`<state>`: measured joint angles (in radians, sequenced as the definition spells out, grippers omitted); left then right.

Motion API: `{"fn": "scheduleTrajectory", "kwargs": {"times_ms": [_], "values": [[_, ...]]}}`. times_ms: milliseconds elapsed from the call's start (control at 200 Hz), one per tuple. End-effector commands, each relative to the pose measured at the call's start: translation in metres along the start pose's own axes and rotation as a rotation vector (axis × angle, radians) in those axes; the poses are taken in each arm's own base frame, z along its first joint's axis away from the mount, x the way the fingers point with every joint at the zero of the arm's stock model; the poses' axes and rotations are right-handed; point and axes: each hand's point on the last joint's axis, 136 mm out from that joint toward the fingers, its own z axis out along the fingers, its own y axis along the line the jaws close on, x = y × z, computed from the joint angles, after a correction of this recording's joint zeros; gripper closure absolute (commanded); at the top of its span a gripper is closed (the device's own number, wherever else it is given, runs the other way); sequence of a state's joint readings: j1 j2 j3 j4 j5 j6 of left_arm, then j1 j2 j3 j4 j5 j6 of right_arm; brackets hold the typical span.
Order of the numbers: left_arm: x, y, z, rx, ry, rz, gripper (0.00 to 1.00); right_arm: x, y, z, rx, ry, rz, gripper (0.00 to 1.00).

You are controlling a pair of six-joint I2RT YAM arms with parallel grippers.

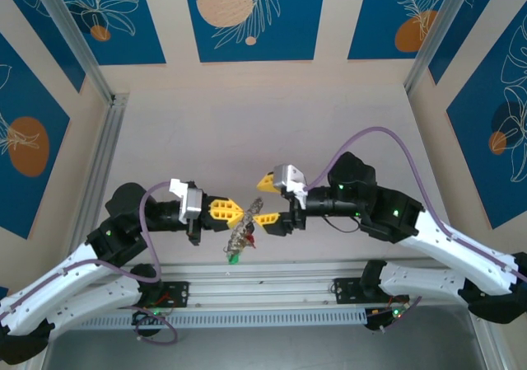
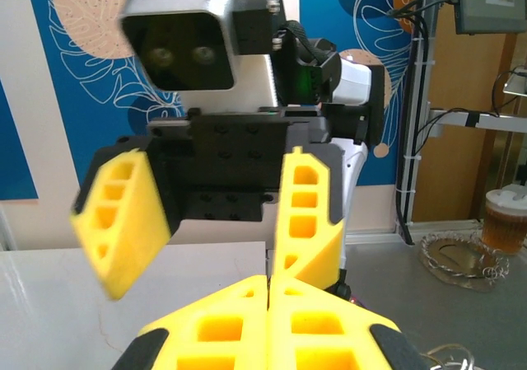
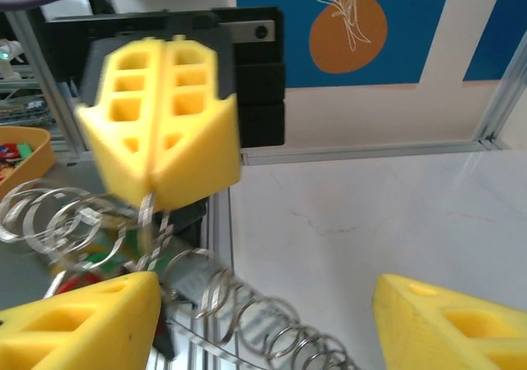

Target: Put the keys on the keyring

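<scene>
While the two arms face each other over the near edge of the counter (image 1: pixel 247 131):
Left gripper (image 1: pixel 236 213): clamped on the keyring (image 1: pixel 240 234), which hangs below it.
Right gripper (image 1: pixel 265 200): spread wide, holding nothing, just beside the keyring.
Keys (image 1: pixel 249 241): red and green heads at the keyring's lower end.

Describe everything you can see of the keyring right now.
The keyring is a long grey metal spiral of shiny wire loops. It hangs tilted in mid-air, pinched by the shut left gripper. Red and green keys dangle from its lower part. The open right gripper straddles it; whether it touches, I cannot tell.
</scene>
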<state>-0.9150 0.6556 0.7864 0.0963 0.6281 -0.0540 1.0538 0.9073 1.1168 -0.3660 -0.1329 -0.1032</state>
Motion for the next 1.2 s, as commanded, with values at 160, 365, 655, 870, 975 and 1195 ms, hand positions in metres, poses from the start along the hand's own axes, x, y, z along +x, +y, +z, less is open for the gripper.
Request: {"fn": "scheduleTrajectory", "kwargs": {"times_ms": [160,365,655,870,975,1195], "values": [[-0.032,-0.006,-0.003,0.018,-0.079,0.057,1.00,-0.006,0.023,-0.008,-0.147,-0.037,-0.017,0.35],[-0.033,-0.006,-0.002,0.020,-0.082,0.059,1.00,-0.005,0.023,0.005,-0.181,-0.025,0.018,0.59],[-0.029,-0.006,-0.001,0.023,-0.078,0.057,1.00,-0.008,0.026,0.007,-0.200,-0.048,0.028,0.69],[-0.029,-0.006,-0.001,0.025,-0.077,0.056,1.00,-0.006,0.029,0.010,-0.221,-0.047,0.031,0.72],[-0.028,-0.006,-0.001,0.022,-0.079,0.055,1.00,-0.005,0.030,0.011,-0.229,-0.043,0.035,0.75],[-0.028,-0.005,-0.001,0.022,-0.083,0.056,1.00,-0.002,0.033,0.012,-0.247,-0.028,0.040,0.85]]}}
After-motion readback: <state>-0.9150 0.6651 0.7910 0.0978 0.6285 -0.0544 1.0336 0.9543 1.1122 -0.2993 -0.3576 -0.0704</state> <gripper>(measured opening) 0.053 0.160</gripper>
